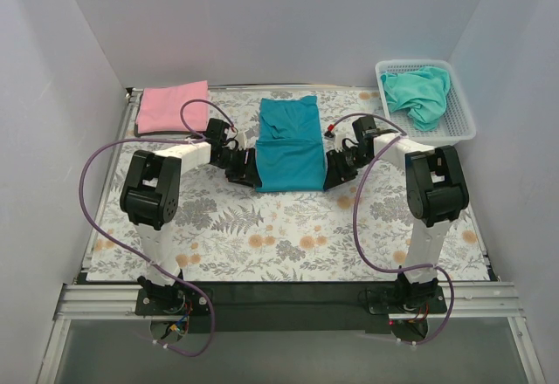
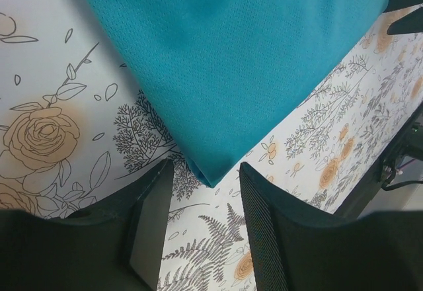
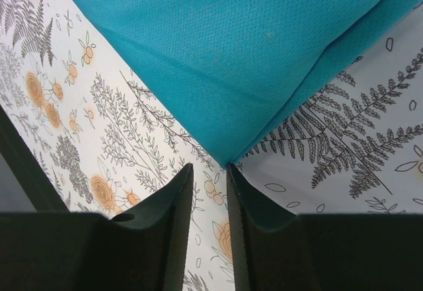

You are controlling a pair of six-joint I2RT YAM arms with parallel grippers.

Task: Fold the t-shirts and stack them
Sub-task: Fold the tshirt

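1. Nothing readable here for you: no text, label, brand or number in any of the three views.
2. The table covering (image 1: 262, 227) only has a flower print, no lettering.

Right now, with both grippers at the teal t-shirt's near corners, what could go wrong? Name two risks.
Left gripper: only the tip of the teal t-shirt lies between its open fingers, so closing may catch too little cloth and slip. Right gripper: the corner barely reaches its fingertips, so it could miss; a one-sided lift would likely skew the fold.
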